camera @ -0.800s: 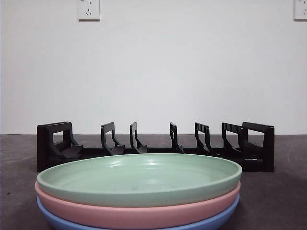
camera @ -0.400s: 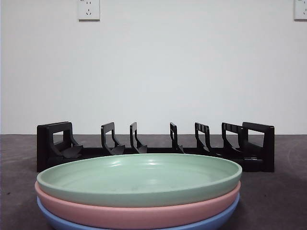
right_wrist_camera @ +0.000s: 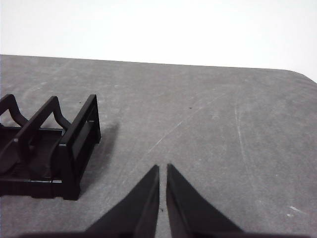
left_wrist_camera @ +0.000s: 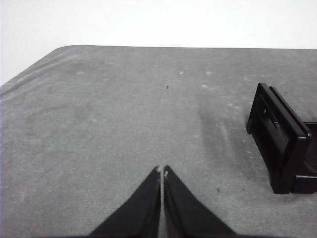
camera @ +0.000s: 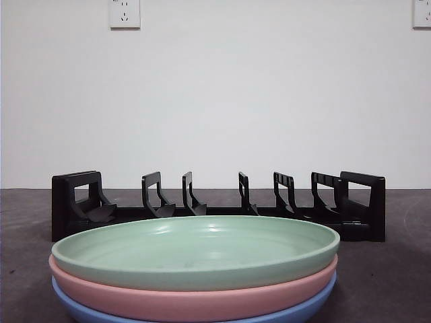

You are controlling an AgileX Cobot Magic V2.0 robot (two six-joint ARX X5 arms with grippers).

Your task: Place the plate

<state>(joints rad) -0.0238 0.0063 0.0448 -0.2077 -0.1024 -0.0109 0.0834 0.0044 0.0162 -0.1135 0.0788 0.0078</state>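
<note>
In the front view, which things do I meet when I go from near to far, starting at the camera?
Blue plate at the bottom of the stack, with the pink plate and the green plate on top of it → black plate rack → white wall with its sockets.

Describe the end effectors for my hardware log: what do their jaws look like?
Each wrist view shows two matte black jaws tapering to narrow tips. The left end effector has pale scuffs at its tips; the right end effector looks plain. No cables or markings show.
</note>
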